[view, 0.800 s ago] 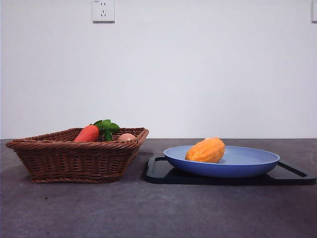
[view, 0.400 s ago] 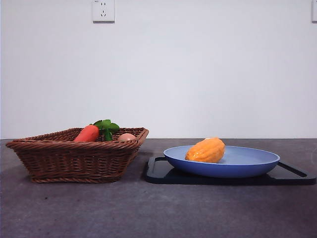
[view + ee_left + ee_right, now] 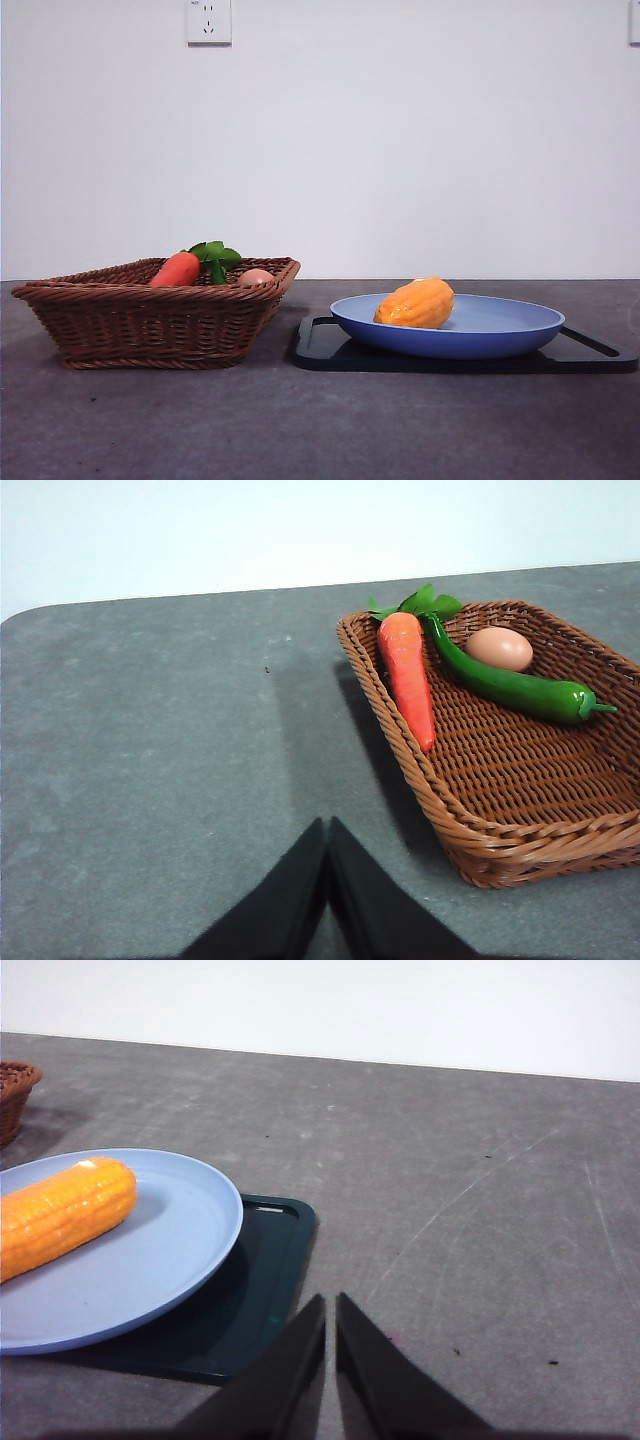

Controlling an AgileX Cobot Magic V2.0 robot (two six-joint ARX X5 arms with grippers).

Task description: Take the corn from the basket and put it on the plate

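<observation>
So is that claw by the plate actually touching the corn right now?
Apart. In the right wrist view the right gripper sits shut over bare table, while the corn lies well away on the plate, with the black tray between.

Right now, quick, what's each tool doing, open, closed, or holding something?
Left tool: closed, empty, beside the brown woven wicker basket.
Right tool: closed, empty, near the flat black rectangular tray.

The corn (image 3: 415, 303) is yellow-orange with rows of small bumps. The plate (image 3: 500, 330) is plain light blue, on a black tray (image 3: 320, 350). The basket (image 3: 150, 320) is brown woven wicker, holding a red-orange carrot (image 3: 408, 675) with green leaves, a glossy green pepper (image 3: 505, 685) and a pinkish-tan egg (image 3: 499, 648). The tabletop (image 3: 300, 420) is mottled dark grey.
</observation>
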